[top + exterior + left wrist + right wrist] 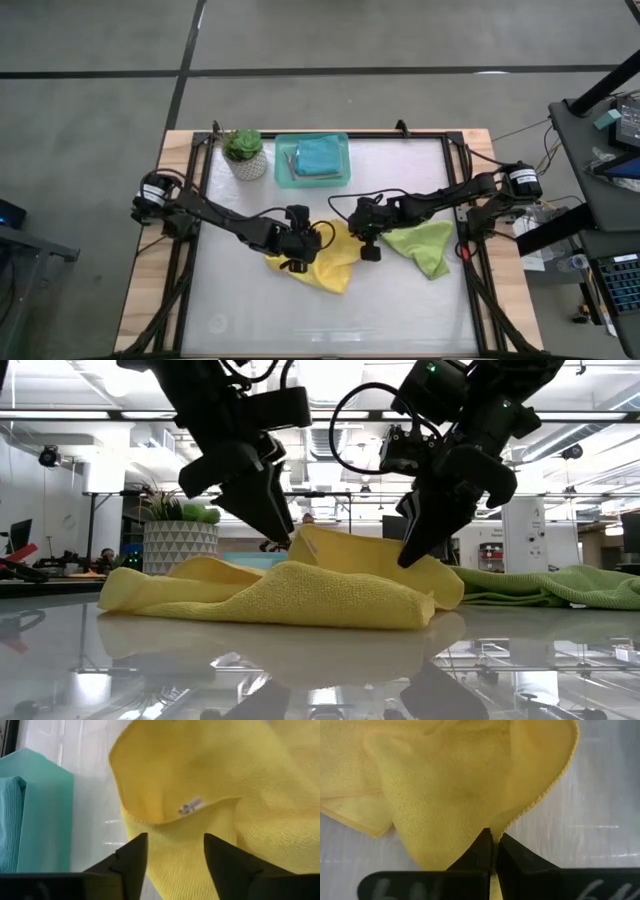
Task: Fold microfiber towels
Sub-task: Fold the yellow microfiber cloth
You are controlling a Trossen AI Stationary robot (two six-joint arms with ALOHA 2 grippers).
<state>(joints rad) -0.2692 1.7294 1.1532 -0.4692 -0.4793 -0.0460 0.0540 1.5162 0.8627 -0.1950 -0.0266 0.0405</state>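
Tools first: we log the left tool with its fingers spread apart over the yellow towel, nothing clamped between them, and the right tool pinched tight on that towel's hemmed edge. We find the yellow towel lying rumpled and partly doubled over at the middle of the white table, between the two tools. We list a lime green towel lying loose just to its right, touching or nearly so. At the table's far edge we note a teal tray holding a teal-blue towel, and beside it a small potted plant. Beyond the table, the low view gives us a workshop room with ceiling lights and benches.
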